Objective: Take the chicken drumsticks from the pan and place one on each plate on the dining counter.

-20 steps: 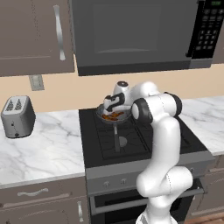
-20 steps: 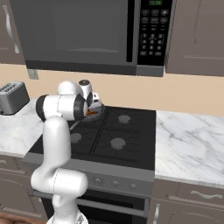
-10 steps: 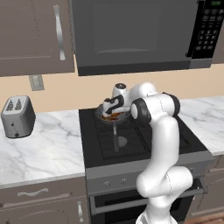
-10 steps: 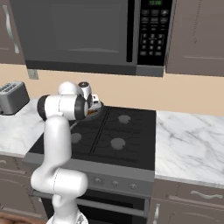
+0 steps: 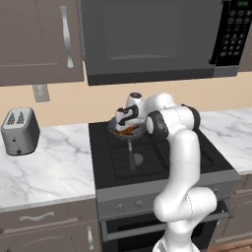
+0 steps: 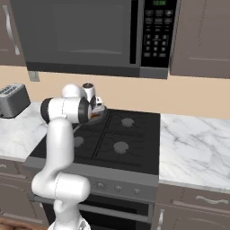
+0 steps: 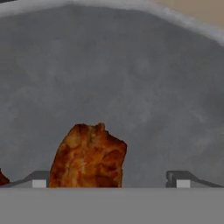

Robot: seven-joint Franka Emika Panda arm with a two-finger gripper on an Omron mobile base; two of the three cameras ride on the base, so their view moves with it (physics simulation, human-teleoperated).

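The pan (image 5: 140, 133) sits on the back left burner of the stove, its thin handle (image 5: 132, 156) pointing toward the front. Orange-brown chicken drumsticks (image 5: 128, 130) lie in it. My gripper (image 5: 124, 119) hangs just over the pan, pointing down, also visible from the right (image 6: 95, 108). In the hand view the gripper (image 7: 108, 183) is open, and one drumstick (image 7: 89, 155) lies on the grey pan floor (image 7: 144, 87) between the two fingertips (image 7: 38, 180), nearer the left one. A sliver of another drumstick (image 7: 2, 177) shows at the left edge. The plates and the dining counter are out of view.
A silver toaster (image 5: 19, 132) stands on the marble worktop (image 5: 44, 170) left of the black stove (image 5: 162, 162). A microwave (image 5: 147, 39) hangs low above the burners. More marble worktop (image 6: 193, 148) lies to the stove's right.
The hand has dipped a little lower and leftward into the pan. The jaws have stayed wide and the drumsticks have not moved.
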